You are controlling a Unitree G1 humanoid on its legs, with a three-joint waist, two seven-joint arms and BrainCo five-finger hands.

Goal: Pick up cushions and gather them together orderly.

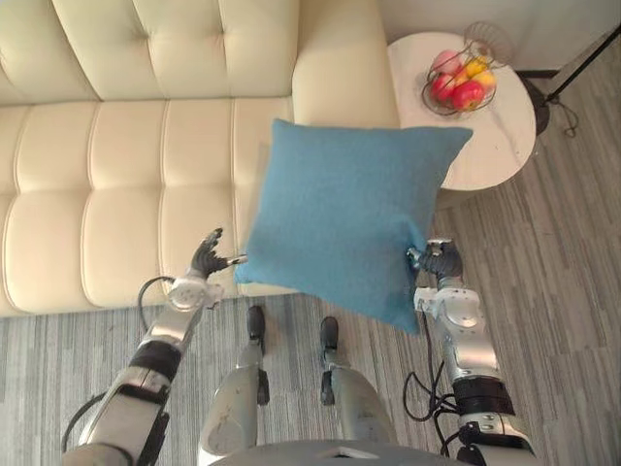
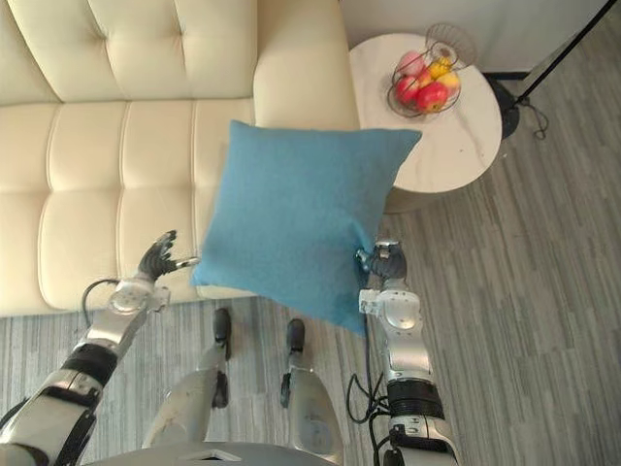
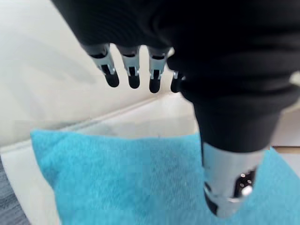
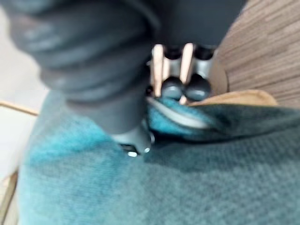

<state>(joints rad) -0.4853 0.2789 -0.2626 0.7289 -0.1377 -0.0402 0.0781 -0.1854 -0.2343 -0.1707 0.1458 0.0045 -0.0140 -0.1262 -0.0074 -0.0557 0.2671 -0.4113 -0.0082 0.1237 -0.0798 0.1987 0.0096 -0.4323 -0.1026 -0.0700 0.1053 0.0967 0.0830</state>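
A blue square cushion (image 1: 344, 216) hangs in the air in front of the cream sofa (image 1: 116, 175), tilted on one corner. My right hand (image 1: 439, 260) is shut on the cushion's right edge, and the right wrist view shows its fingers (image 4: 185, 84) curled over the blue cloth (image 4: 197, 178). My left hand (image 1: 206, 260) is open just left of the cushion's lower left corner, fingers spread, not touching it. In the left wrist view the straight fingers (image 3: 133, 70) point over the cushion (image 3: 140, 178) and the sofa seat.
A round white side table (image 1: 485, 116) stands right of the sofa arm, carrying a wire basket of fruit (image 1: 461, 73). A dark stand leg (image 1: 572, 68) crosses the grey plank floor at the far right. The same floor lies before the sofa.
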